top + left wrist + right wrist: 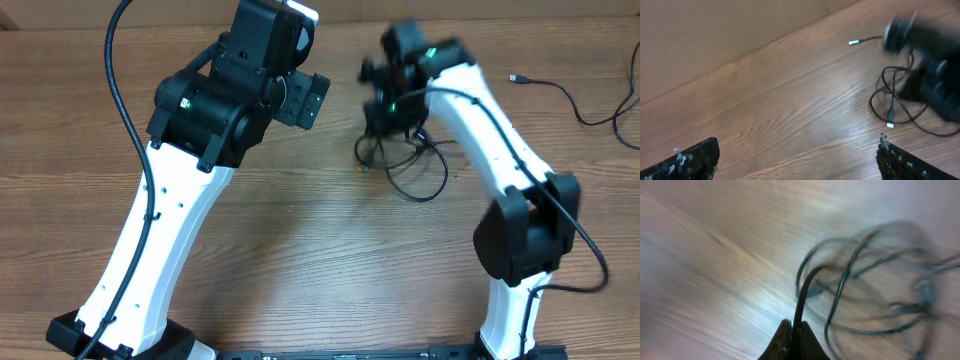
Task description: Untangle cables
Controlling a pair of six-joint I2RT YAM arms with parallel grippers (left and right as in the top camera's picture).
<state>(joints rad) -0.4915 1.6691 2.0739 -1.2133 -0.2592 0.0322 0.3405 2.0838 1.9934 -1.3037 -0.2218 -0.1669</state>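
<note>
A tangle of thin black cables (412, 168) lies on the wooden table right of centre; the left wrist view shows it as loops (892, 102) with a small plug end. My right gripper (795, 329) is shut on one black strand (802, 292) that rises out of the blurred loops (865, 280). From overhead that gripper (392, 108) is blurred, just over the tangle's top. A separate cable (572, 103) lies at the far right, its plug (517, 77) pointing left. My left gripper (797, 161) hangs open over bare wood, left of the tangle and apart from it.
A tan cardboard wall (715, 30) runs along the table's far edge. The right arm's white link (490, 135) crosses above the table just right of the tangle. Both arm bases stand at the near edge.
</note>
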